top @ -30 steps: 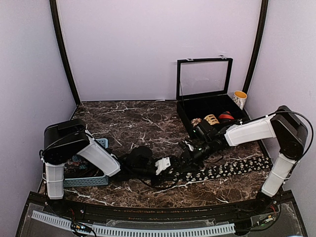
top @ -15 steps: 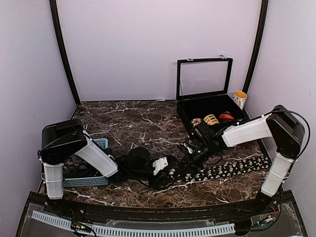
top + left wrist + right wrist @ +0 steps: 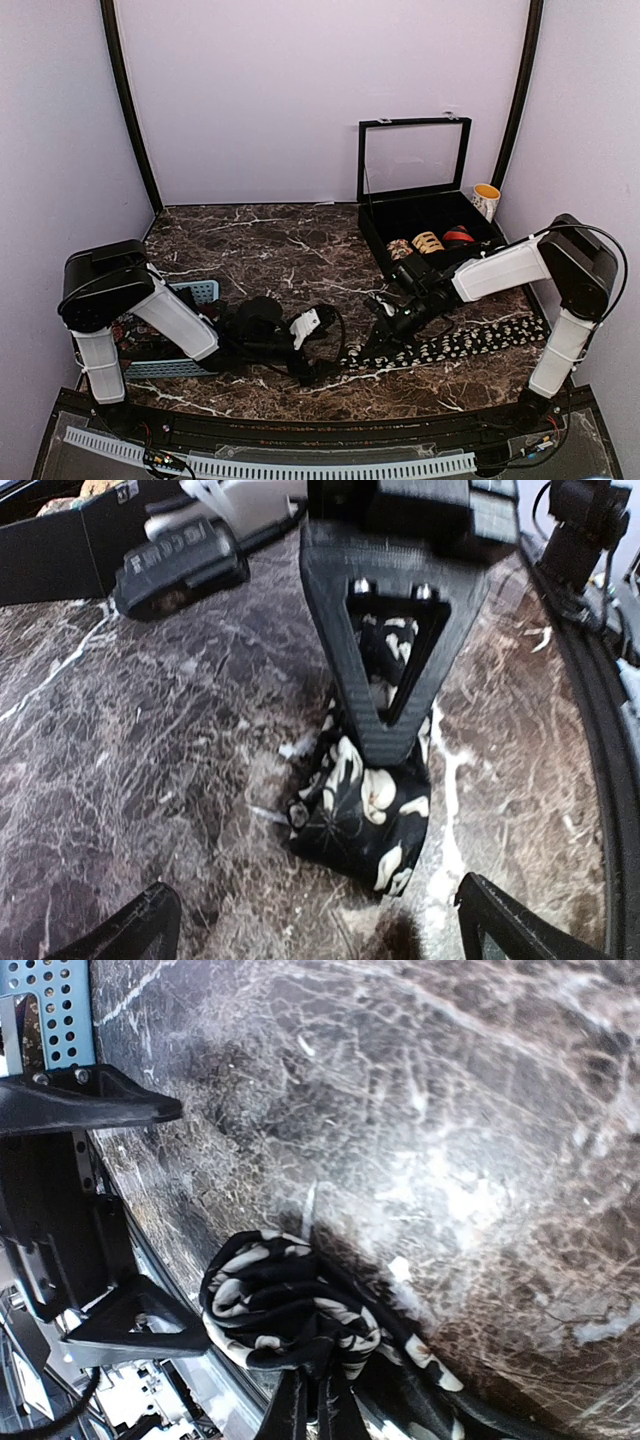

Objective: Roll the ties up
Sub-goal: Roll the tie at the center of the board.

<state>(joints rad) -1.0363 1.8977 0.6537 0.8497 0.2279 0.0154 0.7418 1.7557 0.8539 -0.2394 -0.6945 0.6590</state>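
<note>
The right gripper [image 3: 312,1398] pinches the tie's [image 3: 362,815] rolled end. The left gripper [image 3: 320,925] gapes wide, holding nothing.

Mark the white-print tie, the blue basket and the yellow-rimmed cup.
tie [image 3: 350,820]: left wrist view, on its rolled end.
blue basket [image 3: 205,291]: top external view, on its far right corner.
yellow-rimmed cup [image 3: 485,203]: top external view, on its outer wall.
</note>
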